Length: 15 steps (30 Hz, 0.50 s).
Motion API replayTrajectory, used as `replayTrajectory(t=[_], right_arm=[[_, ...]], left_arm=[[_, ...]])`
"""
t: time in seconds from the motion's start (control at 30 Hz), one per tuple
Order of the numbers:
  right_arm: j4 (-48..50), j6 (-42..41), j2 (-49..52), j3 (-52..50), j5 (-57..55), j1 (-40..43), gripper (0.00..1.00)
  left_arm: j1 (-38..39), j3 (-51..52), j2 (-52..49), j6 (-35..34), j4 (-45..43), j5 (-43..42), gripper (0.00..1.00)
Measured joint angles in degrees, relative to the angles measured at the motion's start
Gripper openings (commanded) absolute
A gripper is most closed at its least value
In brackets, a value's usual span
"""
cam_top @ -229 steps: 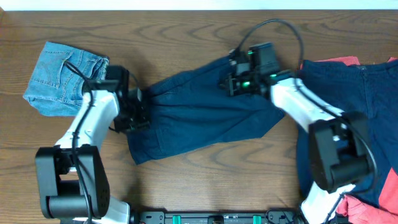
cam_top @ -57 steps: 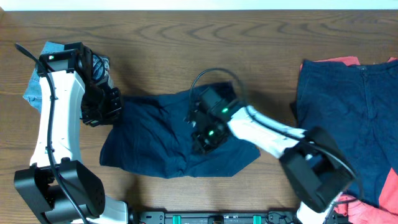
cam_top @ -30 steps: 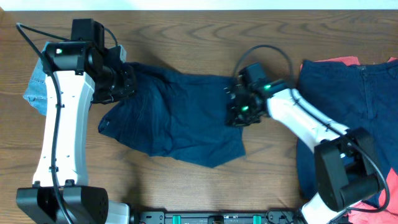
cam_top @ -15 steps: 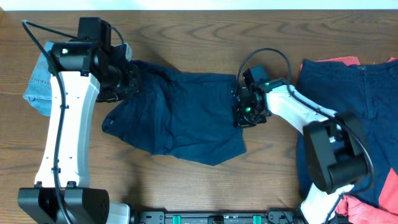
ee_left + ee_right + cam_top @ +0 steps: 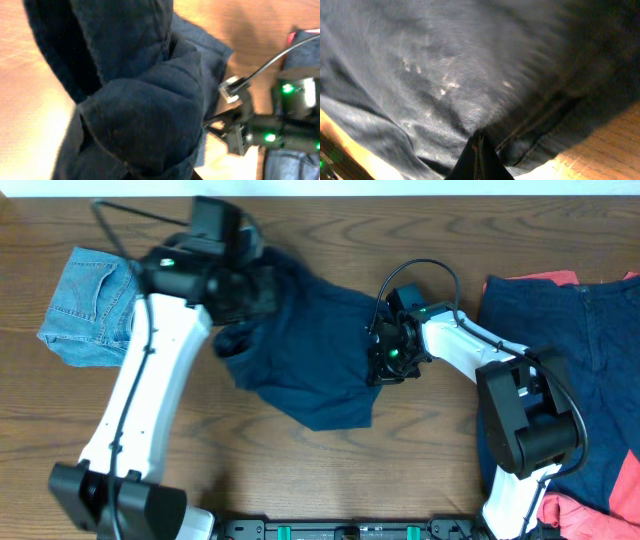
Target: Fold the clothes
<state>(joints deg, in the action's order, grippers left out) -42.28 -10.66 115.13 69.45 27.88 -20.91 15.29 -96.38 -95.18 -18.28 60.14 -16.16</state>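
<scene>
Across the middle of the table the navy shorts lie rumpled between my two claws. My left claw is clamped on their bunched upper-left corner, and my right claw is pinched tight on their right edge. Denim shorts lie far left. More navy cloth lies far right, over a coral piece.

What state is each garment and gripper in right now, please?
navy shorts: bunched, left end lifted.
left gripper: shut on navy shorts.
right gripper: shut on navy shorts' right edge.
denim shorts: folded, flat, far left.
second navy garment: spread flat, unfolded.
coral-red piece: mostly under second navy garment.
</scene>
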Motion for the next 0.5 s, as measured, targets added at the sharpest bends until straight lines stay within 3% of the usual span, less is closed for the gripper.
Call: replayTrajectory(t=[0.3, 0.5], right_arm=[[0.04, 0.00, 0.26, 0.09, 0.83, 0.00, 0.01], [-0.20, 0.00, 0.33, 0.15, 0.83, 0.00, 0.01]], left_arm=[[9.92, 0.02, -11.76, -3.80, -10.29, 1.36, 0.10], [14.21, 0.02, -16.00, -5.73, -11.37, 1.55, 0.29]])
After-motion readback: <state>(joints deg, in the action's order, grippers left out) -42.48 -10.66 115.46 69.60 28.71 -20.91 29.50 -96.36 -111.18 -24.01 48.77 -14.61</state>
